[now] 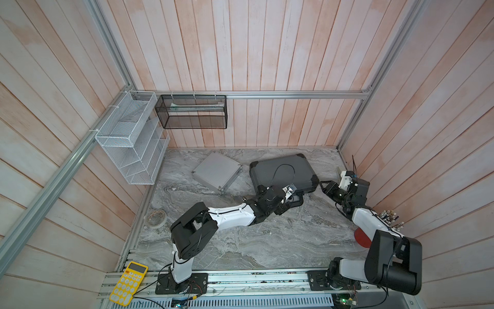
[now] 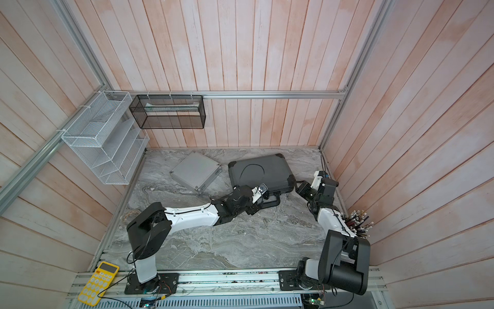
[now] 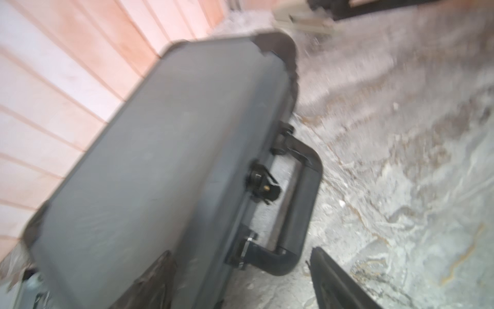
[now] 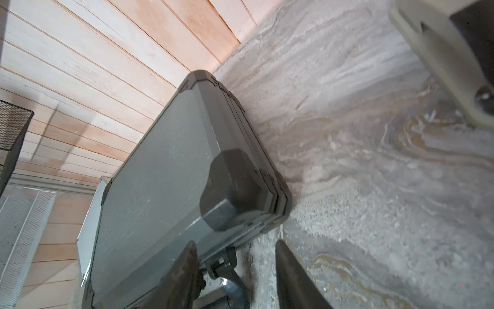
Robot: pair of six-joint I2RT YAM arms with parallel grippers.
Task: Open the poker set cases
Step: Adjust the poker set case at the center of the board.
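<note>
At the worktop's (image 1: 240, 240) back centre, shut dark grey case (image 1: 280, 171) is met by low left arm (image 1: 230, 215), right arm (image 1: 366, 219); left fingers (image 3: 336, 278), right fingers (image 4: 291, 278) held apart; silver case (image 1: 216, 172) shut.

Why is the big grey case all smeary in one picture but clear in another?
Left wrist view: the dark grey case and its handle are smeared, as from camera motion. Right wrist view: its black corner is crisp. In both top views: even light, no glare, but the wall planks fan outward, a wide-lens effect.
</note>
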